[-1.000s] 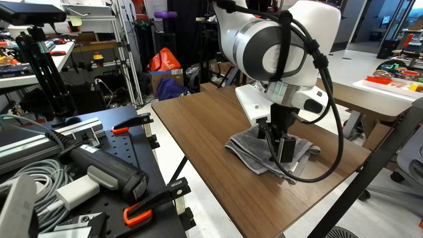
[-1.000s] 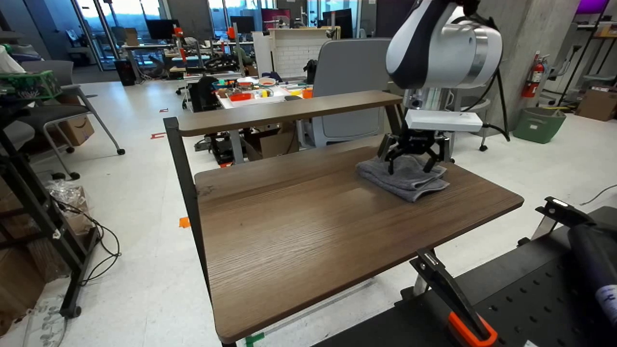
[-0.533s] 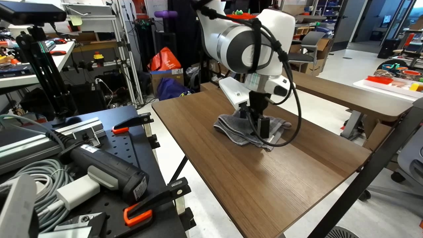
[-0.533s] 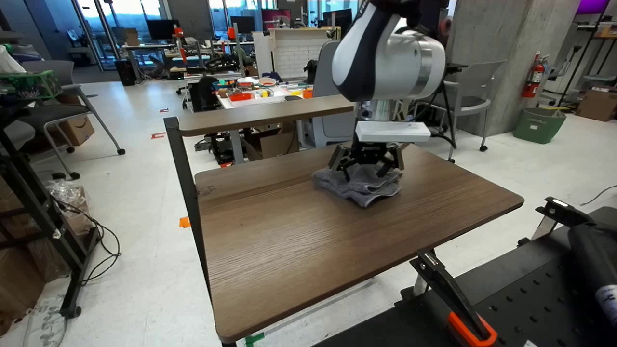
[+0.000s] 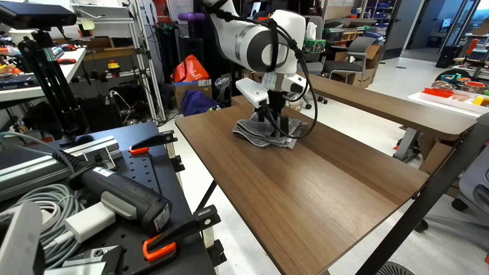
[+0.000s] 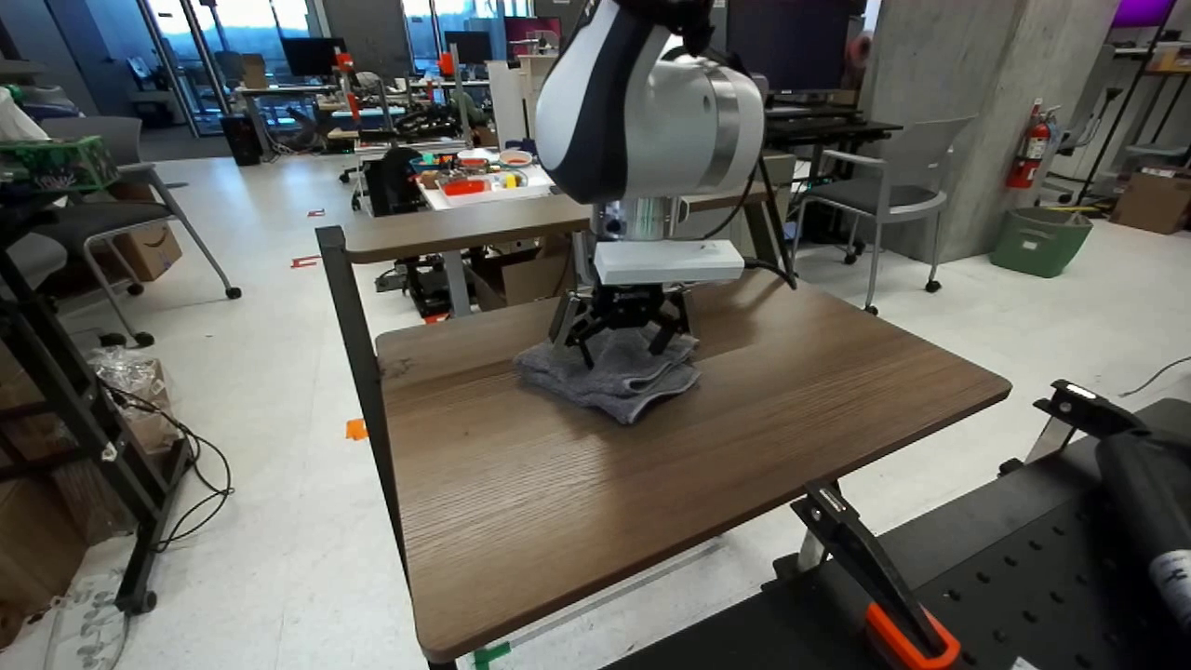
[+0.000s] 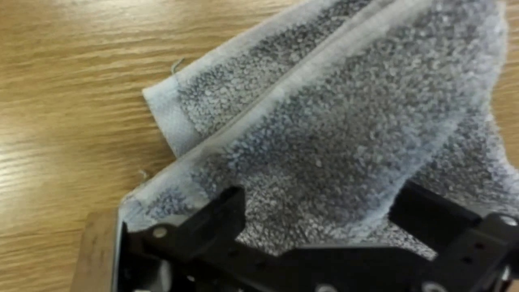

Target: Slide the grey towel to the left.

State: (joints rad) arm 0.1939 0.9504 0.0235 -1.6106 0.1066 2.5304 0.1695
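The grey towel (image 6: 642, 380) lies folded in a loose stack on the brown wooden table (image 6: 558, 502); it also shows in an exterior view (image 5: 248, 131). In the wrist view the towel (image 7: 348, 134) fills most of the picture, with pale hems and a corner fold pointing left. My gripper (image 6: 623, 355) points down onto the middle of the towel with its fingers apart. In the wrist view the gripper (image 7: 318, 202) shows a wide gap with flat towel below and between the fingers. The fingertips seem to touch the cloth.
A raised wooden shelf (image 6: 475, 223) runs along one long side of the table, carried by a dark post (image 6: 354, 372). A black cart (image 5: 137, 172) with orange-tipped clamps (image 5: 179, 233) stands beside the opposite side, across a gap. A grey chair (image 6: 879, 195) stands behind the table.
The towel and gripper have moved together across the table, leftward in both exterior views and farther from the camera in one of them. The fingers stay apart and the towel stays folded.
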